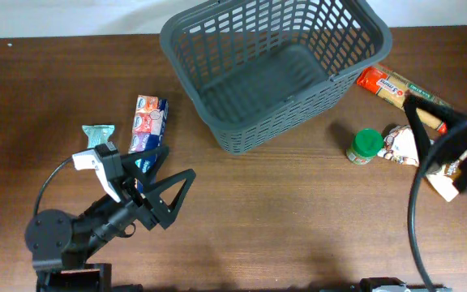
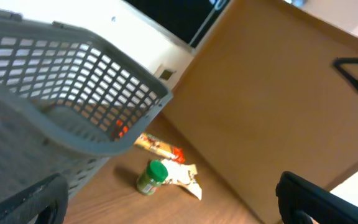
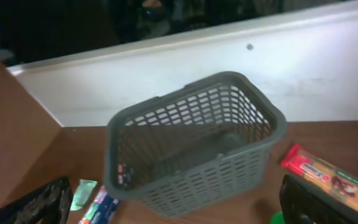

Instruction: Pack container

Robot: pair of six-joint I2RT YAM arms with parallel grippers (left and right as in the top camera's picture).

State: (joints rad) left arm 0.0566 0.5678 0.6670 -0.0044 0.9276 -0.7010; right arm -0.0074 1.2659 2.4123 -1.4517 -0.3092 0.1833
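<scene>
While the container (image 1: 266, 81) stands empty on the table, it lies ahead and to the right of my left claw (image 1: 159, 174), and ahead and to the left of my right claw (image 1: 440, 134). Its long axis runs on a slant, from the corner nearest my left claw away toward the far side of my right one. I judge the left claw nearer to that close corner. Both claws are spread wide and grip nothing. Just ahead of my left claw lie a blue-and-red packet (image 1: 148, 123) and a small green sachet (image 1: 98, 134). Beside my right claw are a green-capped jar (image 1: 365, 147), a white pouch (image 1: 402, 146) and a long red packet (image 1: 396, 88). Most of their print is too small to read
</scene>
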